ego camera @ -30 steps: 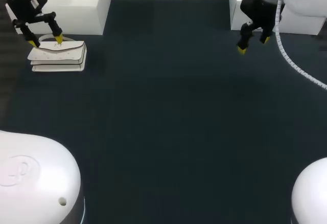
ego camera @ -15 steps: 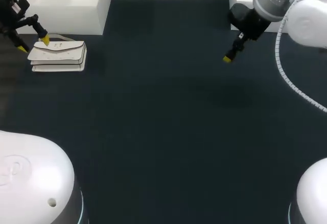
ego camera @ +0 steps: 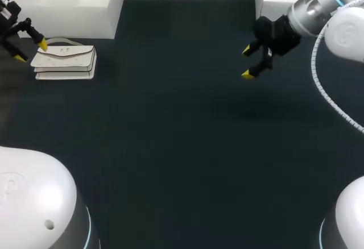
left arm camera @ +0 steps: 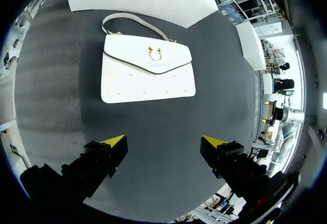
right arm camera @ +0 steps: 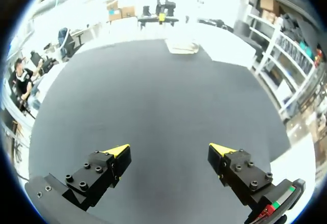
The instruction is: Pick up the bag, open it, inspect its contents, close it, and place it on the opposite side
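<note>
A white handbag point(ego camera: 63, 62) with a flap, a gold clasp and a strap lies flat at the table's far left. In the left wrist view the handbag point(left arm camera: 147, 73) lies ahead of my open left gripper point(left arm camera: 164, 142), with a gap of bare table between. From the head view my left gripper point(ego camera: 29, 50) hangs just left of the bag, fingers apart, holding nothing. My right gripper point(ego camera: 248, 61) is open at the far right of the table, pointing left toward the middle. In the right wrist view my right gripper point(right arm camera: 169, 149) is empty, and the handbag point(right arm camera: 182, 46) shows small, far ahead across the table.
A white box point(ego camera: 71, 4) stands at the back left, just behind the bag. Another white block point(ego camera: 284, 1) stands at the back right, behind my right arm. The dark table top point(ego camera: 170, 135) stretches between the two arms.
My left gripper has pulled back to the left, off the bag. My right gripper has swung down and leftward and turned to point toward the table's middle.
</note>
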You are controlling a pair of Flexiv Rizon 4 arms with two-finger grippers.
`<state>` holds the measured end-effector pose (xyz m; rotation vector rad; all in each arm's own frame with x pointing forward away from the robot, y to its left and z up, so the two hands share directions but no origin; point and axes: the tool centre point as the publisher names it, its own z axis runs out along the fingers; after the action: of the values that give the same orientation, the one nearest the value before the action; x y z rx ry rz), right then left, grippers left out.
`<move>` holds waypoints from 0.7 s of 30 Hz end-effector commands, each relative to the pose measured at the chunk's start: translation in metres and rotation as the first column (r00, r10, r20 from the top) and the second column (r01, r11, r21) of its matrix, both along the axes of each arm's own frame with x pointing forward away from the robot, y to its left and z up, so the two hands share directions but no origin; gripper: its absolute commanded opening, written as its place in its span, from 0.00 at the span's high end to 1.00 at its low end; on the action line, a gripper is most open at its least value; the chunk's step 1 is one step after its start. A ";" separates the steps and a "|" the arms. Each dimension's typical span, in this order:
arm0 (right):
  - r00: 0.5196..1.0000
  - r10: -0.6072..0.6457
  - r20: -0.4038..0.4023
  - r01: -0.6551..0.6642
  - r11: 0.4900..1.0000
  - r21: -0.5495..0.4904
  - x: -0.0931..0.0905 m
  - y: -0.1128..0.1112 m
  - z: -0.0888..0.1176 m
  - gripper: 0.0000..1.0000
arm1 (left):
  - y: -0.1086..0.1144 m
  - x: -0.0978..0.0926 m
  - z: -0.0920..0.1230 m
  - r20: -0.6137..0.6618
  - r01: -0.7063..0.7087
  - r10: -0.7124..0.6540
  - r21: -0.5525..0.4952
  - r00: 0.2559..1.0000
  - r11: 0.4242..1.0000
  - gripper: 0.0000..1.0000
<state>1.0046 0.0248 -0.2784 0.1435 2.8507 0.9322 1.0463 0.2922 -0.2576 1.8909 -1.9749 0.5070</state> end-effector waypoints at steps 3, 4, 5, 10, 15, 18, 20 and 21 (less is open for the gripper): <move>0.999 0.027 -0.018 -0.026 0.999 0.023 0.005 -0.003 0.000 0.00 | 0.003 0.002 -0.003 -0.005 0.004 -0.004 -0.030 1.000 1.000 0.00; 0.999 0.027 -0.018 -0.026 0.999 0.023 0.005 -0.003 0.000 0.00 | 0.003 0.002 -0.003 -0.005 0.004 -0.004 -0.030 1.000 1.000 0.00; 0.999 0.027 -0.018 -0.026 0.999 0.023 0.005 -0.003 0.000 0.00 | 0.003 0.002 -0.003 -0.005 0.004 -0.004 -0.030 1.000 1.000 0.00; 0.999 0.045 -0.009 -0.044 0.999 0.011 0.006 0.005 -0.001 0.00 | 0.001 0.008 -0.008 0.005 0.009 -0.008 -0.041 1.000 0.999 0.00; 0.994 0.105 -0.007 -0.105 0.994 0.024 0.012 0.031 -0.017 0.00 | 0.010 0.020 -0.013 0.042 0.010 -0.007 -0.087 0.999 0.996 0.00; 0.994 0.112 -0.007 -0.112 0.994 0.011 0.018 0.041 -0.026 0.00 | 0.022 0.029 -0.014 0.050 -0.002 0.007 -0.100 0.999 0.995 0.00; 0.995 0.093 -0.016 -0.094 0.996 -0.004 0.024 0.044 -0.031 0.00 | 0.029 0.035 -0.014 0.054 -0.024 0.029 -0.105 0.998 0.994 0.00; 0.995 0.095 -0.015 -0.095 0.995 0.000 0.026 0.045 -0.033 0.00 | 0.031 0.037 -0.014 0.055 -0.027 0.032 -0.102 0.998 0.994 0.00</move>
<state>1.0172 0.0595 -0.3030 0.0163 2.8782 0.9598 1.0720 0.3138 -0.2701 1.9014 -1.9450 0.6560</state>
